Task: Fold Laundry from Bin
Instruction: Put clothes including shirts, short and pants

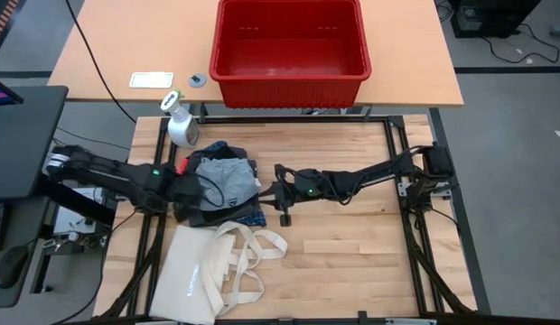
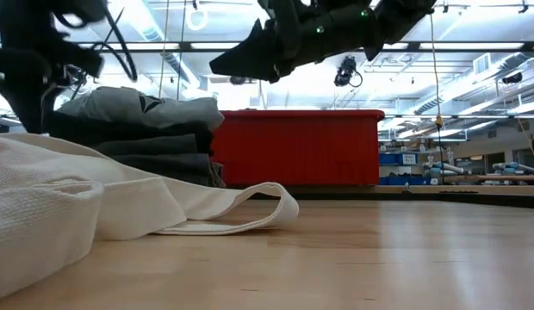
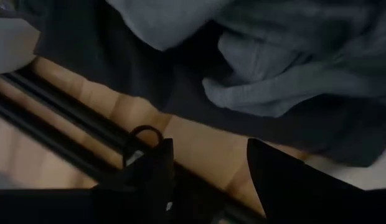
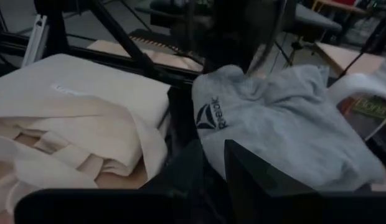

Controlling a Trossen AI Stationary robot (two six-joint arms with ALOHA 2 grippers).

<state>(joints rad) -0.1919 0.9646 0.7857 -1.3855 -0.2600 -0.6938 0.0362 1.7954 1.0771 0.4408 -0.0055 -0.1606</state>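
A: From above, we see the red bin (image 1: 290, 47) on the far table, well apart from the laundry pile (image 1: 221, 185), which sits on the near wooden table (image 1: 352, 262) between the two arms. A light grey piece (image 1: 226, 179) lies on top of darker cloth, with a plaid edge (image 1: 251, 218) showing at the near side.

B: We also find the cream tote bag (image 1: 197, 275) just in front of the pile, its handles looped, and a white spray bottle (image 1: 180, 122) near the pile's far left corner. The left gripper (image 1: 182, 191) is at the pile's left edge; the right gripper (image 1: 278, 193) is just beside its right edge.

A: At table height, we see the pile (image 2: 138, 138) stacked, grey on top, the bin (image 2: 297, 146) behind it, and the tote bag (image 2: 86, 207) spread in front. The right gripper (image 2: 228, 62) hangs above the table, touching nothing.

B: From the left wrist, we see the left gripper (image 3: 208, 177) with its fingers spread apart over bare wood, holding nothing; dark and blue-grey cloth (image 3: 286, 68) lies just beyond them.

A: From the right wrist, we see the grey garment with a Reebok logo (image 4: 277, 124) beside the tote bag (image 4: 75, 118). The right gripper's fingers (image 4: 255, 180) stand only slightly apart, with no cloth between them.
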